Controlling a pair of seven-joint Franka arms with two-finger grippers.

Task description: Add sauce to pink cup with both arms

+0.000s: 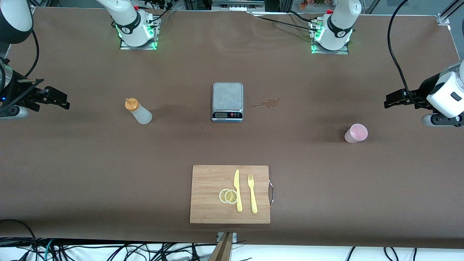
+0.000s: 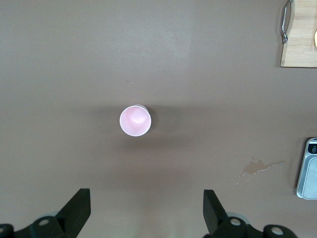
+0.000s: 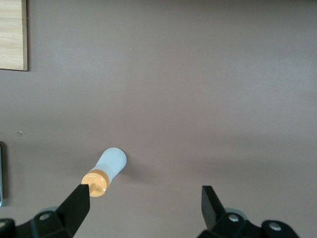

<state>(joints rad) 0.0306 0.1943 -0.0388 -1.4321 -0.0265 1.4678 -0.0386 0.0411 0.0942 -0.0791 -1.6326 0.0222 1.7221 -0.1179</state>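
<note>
Left claw (image 1: 389, 100): wide apart and holding nothing, up in the air at the left arm's end of the desk (image 1: 72, 163); in its wrist view both fingers (image 2: 77, 208) frame bare brown surface.
Pink cup (image 1: 356, 133): upright and empty, standing apart from the left claw, ahead of the fingers and roughly centred between them, with nothing touching it.
Right claw (image 1: 59, 102): also spread wide and empty, hanging over the right arm's end of the desk.
Sauce (image 1: 138, 111): upright with its orange cap on top, ahead of the right claw; seen from that wrist it lines up with one finger (image 3: 77, 206) rather than the gap, so it is off-centre.
Farther out: a scale (image 1: 227, 102) sits between bottle and cup, with a small wet stain (image 1: 267, 103) just beside it toward the cup; a cutting board (image 1: 230, 194) with lemon slices (image 1: 228, 196), knife (image 1: 237, 190) and fork (image 1: 252, 193) lies well apart from both claws.
Step in hand: approach, as I judge it; neither thing is grasped yet.
Doing it well: shift the right claw sideways until the bottle body sits between the fingers, then descend and close below the cap, gently, since soft plastic may squirt. The left claw should take the cup low on its wall, as it looks light enough to tip.
</note>
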